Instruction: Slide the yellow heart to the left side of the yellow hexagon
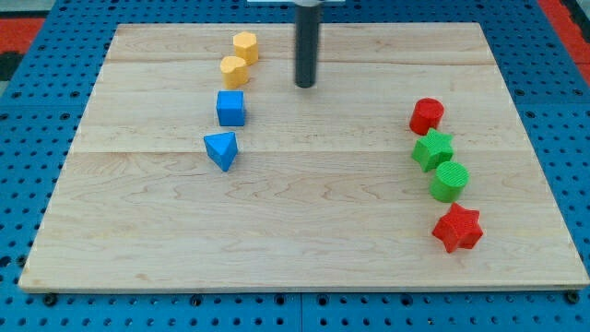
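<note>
The yellow hexagon (244, 46) stands near the view's top, left of centre. The yellow heart (234, 70) sits just below it and slightly to the left, nearly touching it. My tip (305, 86) is on the board to the right of the yellow heart, about a block and a half's gap away, touching no block. The rod rises straight up out of the view's top.
A blue cube (230, 108) and a blue triangular block (221, 149) continue the column below the heart. At the view's right stand a red cylinder (426, 115), a green star (433, 149), a green cylinder (450, 181) and a red star (457, 228).
</note>
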Robot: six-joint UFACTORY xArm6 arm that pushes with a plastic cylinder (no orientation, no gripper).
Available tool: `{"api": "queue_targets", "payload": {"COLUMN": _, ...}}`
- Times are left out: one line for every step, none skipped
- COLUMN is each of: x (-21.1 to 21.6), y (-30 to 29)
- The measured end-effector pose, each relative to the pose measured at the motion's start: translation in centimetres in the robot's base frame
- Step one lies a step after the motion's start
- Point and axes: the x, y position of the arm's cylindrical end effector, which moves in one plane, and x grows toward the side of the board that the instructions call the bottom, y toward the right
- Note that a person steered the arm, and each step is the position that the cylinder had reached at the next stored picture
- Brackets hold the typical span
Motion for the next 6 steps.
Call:
{"api": "queue_targets", "payload": {"x": -0.1, "y": -5.3}}
{"api": "queue_targets", "payload": {"x": -1.4, "y": -7.2}}
{"api": "queue_targets", "payload": {"x": -4.7, "y": -8.9}}
{"api": "queue_targets", "payload": {"x": -7.0, "y": -11.8}}
{"api": "queue_targets", "payload": {"x": -8.0, "y": -9.9}}
{"api": "queue_targets", "payload": {"x": -8.0, "y": -6.1}}
